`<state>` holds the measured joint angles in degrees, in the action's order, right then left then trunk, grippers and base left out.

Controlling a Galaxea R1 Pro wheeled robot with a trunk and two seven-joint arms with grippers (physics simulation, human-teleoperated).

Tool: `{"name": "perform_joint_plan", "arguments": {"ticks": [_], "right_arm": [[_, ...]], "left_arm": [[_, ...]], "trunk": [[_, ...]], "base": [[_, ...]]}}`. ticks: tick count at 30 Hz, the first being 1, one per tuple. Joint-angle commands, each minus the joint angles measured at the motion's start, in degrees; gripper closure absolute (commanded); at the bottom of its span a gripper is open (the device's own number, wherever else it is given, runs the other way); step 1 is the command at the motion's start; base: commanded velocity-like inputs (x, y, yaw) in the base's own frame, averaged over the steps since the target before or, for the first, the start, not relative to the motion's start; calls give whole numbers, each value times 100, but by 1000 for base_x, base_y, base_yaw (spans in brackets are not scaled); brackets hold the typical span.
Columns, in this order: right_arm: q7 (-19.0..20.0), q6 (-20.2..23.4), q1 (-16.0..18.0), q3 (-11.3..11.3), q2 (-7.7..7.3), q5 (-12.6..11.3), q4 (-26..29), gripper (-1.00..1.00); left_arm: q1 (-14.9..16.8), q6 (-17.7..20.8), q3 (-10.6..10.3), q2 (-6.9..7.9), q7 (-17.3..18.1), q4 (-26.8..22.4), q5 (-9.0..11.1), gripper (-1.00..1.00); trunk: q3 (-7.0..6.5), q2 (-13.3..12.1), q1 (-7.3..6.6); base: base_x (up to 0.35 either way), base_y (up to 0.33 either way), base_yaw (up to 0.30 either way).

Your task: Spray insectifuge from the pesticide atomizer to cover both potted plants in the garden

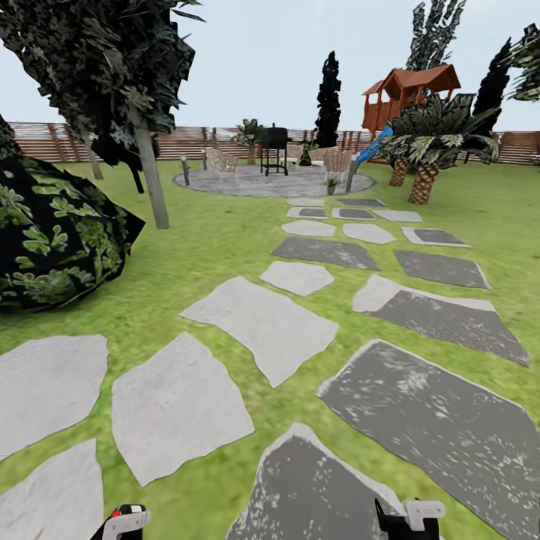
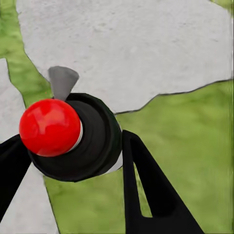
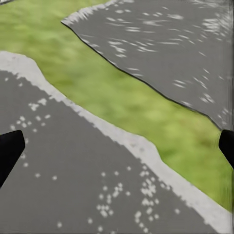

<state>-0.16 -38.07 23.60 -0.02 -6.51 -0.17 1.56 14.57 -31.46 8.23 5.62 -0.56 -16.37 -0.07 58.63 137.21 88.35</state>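
Evidently the left claw [image 2: 73, 139] is clenched on the pesticide atomizer [image 2: 95, 141]: in the left wrist view its 2 black fingers [image 2: 146, 190] press the dark round body from either side, and the bottle sits between them, top toward the camera. A red knob [image 2: 48, 126] caps it and a grey nozzle [image 2: 62, 80] juts out beyond the claw. The bottle looks small, rigid and light, with a smooth wall that could slip or twist, so a hold on the body below the cap, leaving knob and nozzle free, seems right.

The right claw [image 3: 117, 146] is spread wide and empty, hanging over a dark stepping stone [image 3: 73, 185] with a strip of lawn [image 3: 126, 97] past its fingertips.

The head view adds what the wrists lack: both claws' upper parts at its lower edge, left [image 1: 124, 523] and right [image 1: 409, 519], stepping stones [image 1: 262, 322] running far ahead of them to a paved round [image 1: 247, 182], palms [image 1: 424, 161] and a fence [image 1: 187, 142]. I cannot make out the potted plants for sure.
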Motion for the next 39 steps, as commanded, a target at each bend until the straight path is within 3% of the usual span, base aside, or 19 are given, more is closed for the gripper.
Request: {"name": "perform_joint_plan", "arguments": {"ticks": [1, 23, 39], "right_arm": [[-2, -16, 4, 2, 0, -1, -6, -100], [9, -5, 4, 2, 0, 0, -7, -100], [21, 1, 5, 2, 0, -1, -7, -100]], "left_arm": [[2, -18, 3, 0, -6, 3, -2, 100], [2, -18, 3, 0, -6, 3, -2, 100], [2, -18, 3, 0, -6, 3, 13, 100]], "trunk": [[5, 2, 2], [5, 2, 2], [5, 2, 2]], "base": [[339, 0, -200], [339, 0, -13], [339, 0, -233]]}}
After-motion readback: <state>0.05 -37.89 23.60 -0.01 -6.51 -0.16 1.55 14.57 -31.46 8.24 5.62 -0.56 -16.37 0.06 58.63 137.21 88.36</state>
